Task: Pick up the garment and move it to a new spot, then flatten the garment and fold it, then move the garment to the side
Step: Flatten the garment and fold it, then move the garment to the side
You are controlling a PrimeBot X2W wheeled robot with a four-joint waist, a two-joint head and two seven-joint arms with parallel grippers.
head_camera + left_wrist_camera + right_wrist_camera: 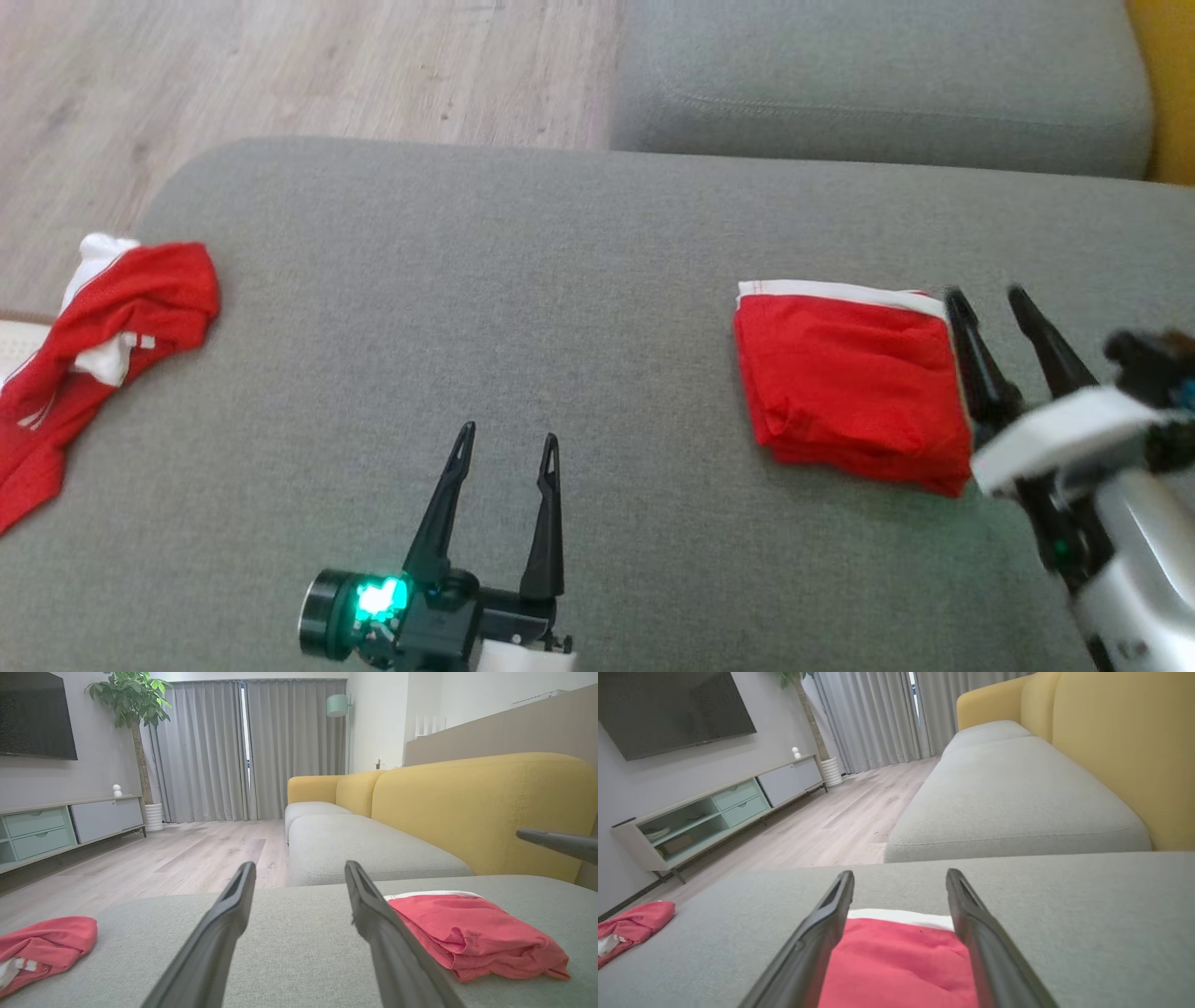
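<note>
A red garment with a white edge lies folded into a rough square on the right part of the grey couch cushion. My right gripper stands open at the garment's right edge, above it, with the red cloth showing between its fingers in the right wrist view. My left gripper is open over bare cushion near the front middle, with nothing between its fingers. In the left wrist view the folded garment lies to the right of the left gripper.
A second red and white garment lies crumpled at the cushion's left edge, also seen as red cloth at lower left. Another grey seat cushion sits beyond, with a yellow backrest. Wooden floor lies to the far left.
</note>
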